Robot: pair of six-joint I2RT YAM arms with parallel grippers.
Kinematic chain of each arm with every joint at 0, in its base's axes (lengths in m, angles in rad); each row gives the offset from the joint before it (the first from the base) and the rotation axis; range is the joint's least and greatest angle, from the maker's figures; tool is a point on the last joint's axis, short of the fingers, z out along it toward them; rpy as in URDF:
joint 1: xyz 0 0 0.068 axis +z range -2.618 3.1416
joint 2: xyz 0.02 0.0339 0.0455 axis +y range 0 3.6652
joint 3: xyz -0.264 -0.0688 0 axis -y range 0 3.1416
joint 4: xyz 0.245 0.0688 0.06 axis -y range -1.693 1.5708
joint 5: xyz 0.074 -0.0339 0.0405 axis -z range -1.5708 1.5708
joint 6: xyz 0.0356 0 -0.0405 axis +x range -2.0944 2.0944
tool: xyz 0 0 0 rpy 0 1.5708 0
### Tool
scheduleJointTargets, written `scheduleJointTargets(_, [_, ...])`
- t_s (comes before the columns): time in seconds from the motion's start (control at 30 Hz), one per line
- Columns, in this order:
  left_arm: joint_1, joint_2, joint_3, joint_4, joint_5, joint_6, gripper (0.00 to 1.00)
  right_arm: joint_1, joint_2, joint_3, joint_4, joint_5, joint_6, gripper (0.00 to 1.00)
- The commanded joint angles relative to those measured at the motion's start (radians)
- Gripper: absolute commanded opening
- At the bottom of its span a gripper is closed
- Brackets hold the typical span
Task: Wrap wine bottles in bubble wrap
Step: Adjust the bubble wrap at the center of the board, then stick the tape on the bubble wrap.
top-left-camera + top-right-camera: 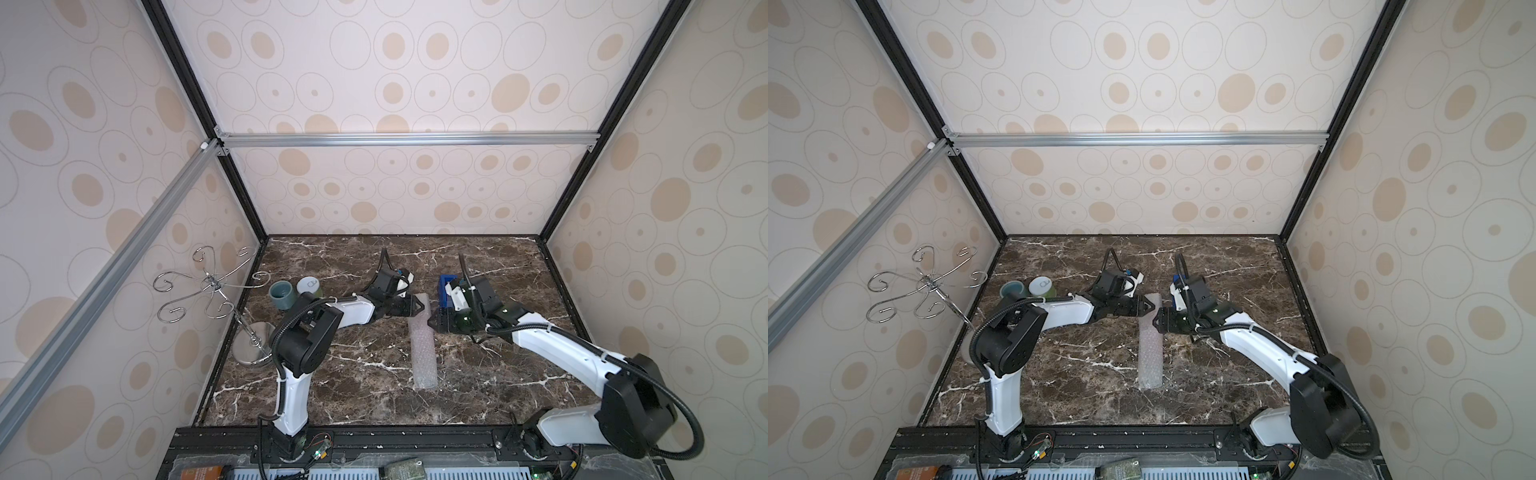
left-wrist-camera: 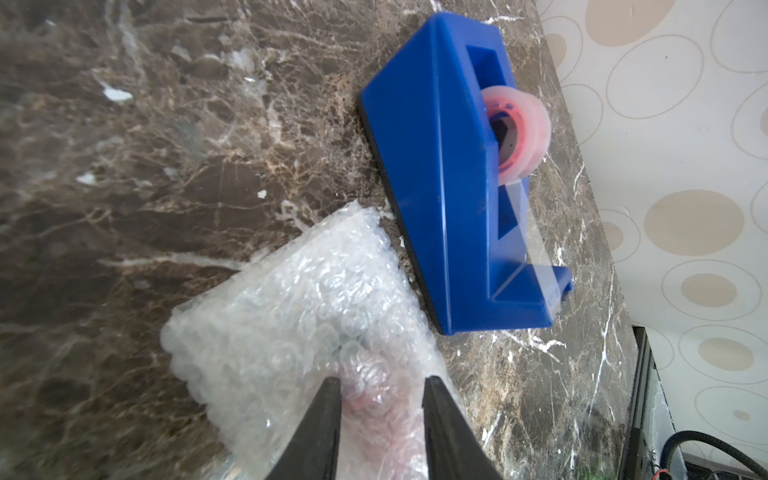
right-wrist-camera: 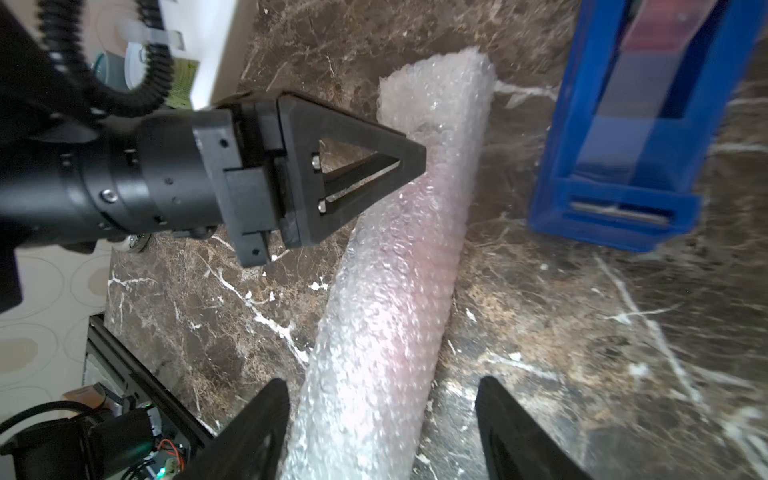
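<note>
The bubble wrap (image 1: pixel 422 345) (image 1: pixel 1151 353) lies rolled into a long tube on the marble table, running from near to far. The wine bottle (image 3: pixel 419 216) shows only as a pink blur through the film. My left gripper (image 1: pixel 419 307) (image 2: pixel 382 384) comes in from the left and is shut on the roll near its far end, with pink-tinted wrap filling the gap between its jaws. In the right wrist view the left gripper (image 3: pixel 415 160) presses into the tube's side. My right gripper (image 1: pixel 432 324) (image 3: pixel 380 390) stands open, straddling the roll just nearer than the left one, with bare table showing between the roll and one finger.
A blue tape dispenser (image 1: pixel 446 291) (image 2: pixel 457 187) stands just right of the roll's far end, close behind the right gripper. A teal cup (image 1: pixel 281 293) and a green-and-white jar (image 1: pixel 309 286) sit at the left. A chrome hook stand (image 1: pixel 253 343) fills the left edge.
</note>
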Motion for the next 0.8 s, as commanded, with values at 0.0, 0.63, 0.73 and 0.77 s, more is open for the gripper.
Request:
scheduleJointTargets(0.0, [0.004, -0.018, -0.017, 0.001, 0.013, 0.014, 0.35, 0.004, 0.06, 0.0, 0.025, -0.063, 0.05, 0.75])
scheduleJointTargets(0.63, [0.005, -0.028, -0.036, 0.006, 0.032, 0.006, 0.35, 0.052, 0.227, 0.136, -0.009, -0.087, 0.102, 0.47])
scheduleJointTargets(0.73, [0.004, -0.028, -0.036, 0.005, 0.035, 0.01, 0.35, 0.059, 0.246, 0.152, -0.007, -0.094, 0.109, 0.44])
scheduleJointTargets(0.77, [0.003, -0.028, -0.037, 0.004, 0.034, 0.009, 0.35, 0.061, 0.252, 0.159, -0.009, -0.096, 0.111, 0.42])
